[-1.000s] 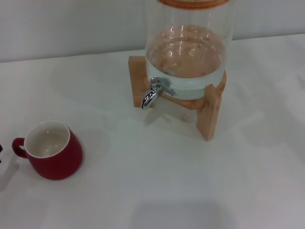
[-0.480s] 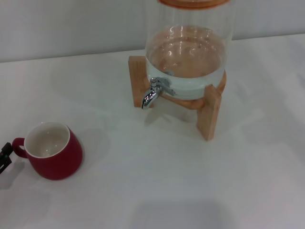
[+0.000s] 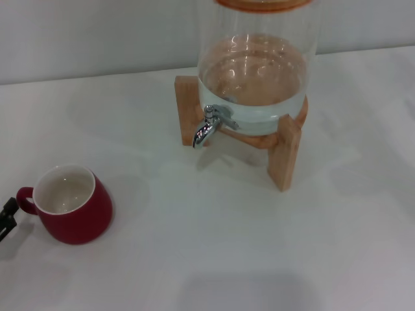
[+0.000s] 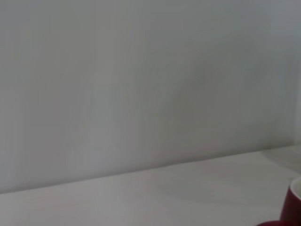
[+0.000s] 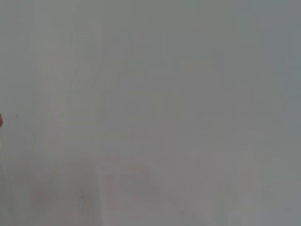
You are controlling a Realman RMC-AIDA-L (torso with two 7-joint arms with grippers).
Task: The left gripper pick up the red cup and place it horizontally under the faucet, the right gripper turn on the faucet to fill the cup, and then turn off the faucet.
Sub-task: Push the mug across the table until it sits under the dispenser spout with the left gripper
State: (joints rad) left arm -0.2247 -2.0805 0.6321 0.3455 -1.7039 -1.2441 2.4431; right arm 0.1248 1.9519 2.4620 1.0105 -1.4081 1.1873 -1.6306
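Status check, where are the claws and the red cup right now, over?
Left claw at table's left edge, beside red cup handle, not gripping. Right claw out of view. Cup upright, far from faucet. Path between clear.

A bare staged test setup: plain white worktop [image 3: 214, 246] against a blank pale wall [image 3: 97, 32], only a red cup and a clear glass water jar [image 3: 256, 65] on its wooden stand [image 3: 285, 152].

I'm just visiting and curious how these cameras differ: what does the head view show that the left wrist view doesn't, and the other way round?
Only the head view shows the faucet on the glass jar with its wooden stand, and the left gripper tip at the edge, beside the cup's handle. Only the left wrist view shows a broad plain wall. Both show the red cup, just a sliver in the wrist view, and the white table.
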